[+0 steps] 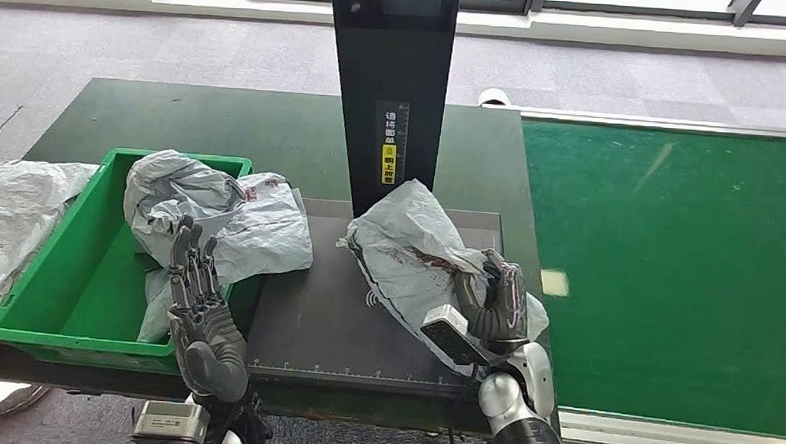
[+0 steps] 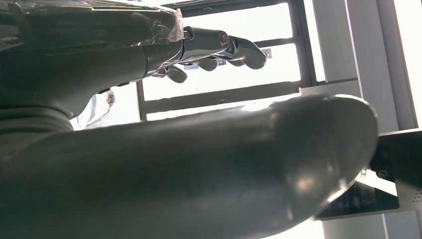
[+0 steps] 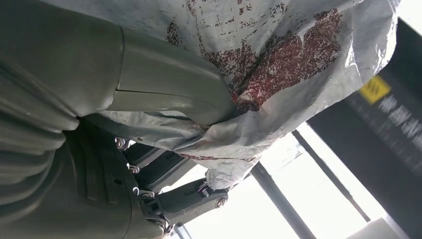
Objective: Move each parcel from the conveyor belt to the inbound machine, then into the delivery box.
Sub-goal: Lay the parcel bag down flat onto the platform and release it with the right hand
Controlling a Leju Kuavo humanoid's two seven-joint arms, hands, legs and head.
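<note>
A crumpled grey parcel (image 1: pixel 408 248) with dark red print is held up over the black platform (image 1: pixel 320 314) of the inbound machine, below its black column (image 1: pixel 390 82). My right hand (image 1: pixel 496 302) grips the parcel's near right edge; up close the thumb (image 3: pixel 164 94) presses into the parcel (image 3: pixel 278 64). My left hand (image 1: pixel 198 294) is raised with fingers apart over the near right corner of the green delivery box (image 1: pixel 61 288), holding nothing. In the left wrist view the fingers (image 2: pixel 219 47) stretch out against bright windows. Another grey parcel (image 1: pixel 219 219) lies across the box's right rim.
The green conveyor belt (image 1: pixel 667 264) runs along the right, its surface bare. A further grey bag (image 1: pixel 9 215) lies left of the box. The dark table (image 1: pixel 223 125) extends behind the box, with grey carpet beyond.
</note>
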